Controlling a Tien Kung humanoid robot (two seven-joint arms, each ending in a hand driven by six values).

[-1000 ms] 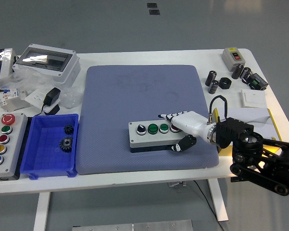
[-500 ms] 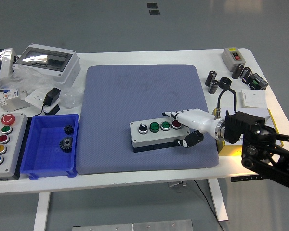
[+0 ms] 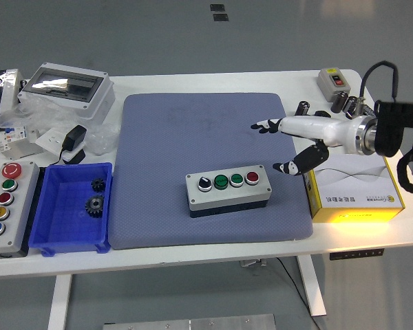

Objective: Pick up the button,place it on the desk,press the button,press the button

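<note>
A grey button box (image 3: 228, 192) with a black selector, two green buttons and a red button lies on the blue-grey mat (image 3: 206, 130), toward its front right. My right hand (image 3: 282, 141) hangs above the mat's right edge, up and to the right of the box, clear of it. Its fingers (image 3: 265, 126) are spread and hold nothing. My left arm is out of view.
A blue bin (image 3: 72, 206) with two gears and a second button box (image 3: 7, 199) sit at front left. A yellow box (image 3: 354, 189) lies under my right forearm. Small black parts (image 3: 330, 113) and a switch (image 3: 332, 79) are at back right. An enclosure (image 3: 67, 86) stands at back left.
My right hand has lifted off the red-button end of the box and drawn back up and to the right. The box stays on the mat.
</note>
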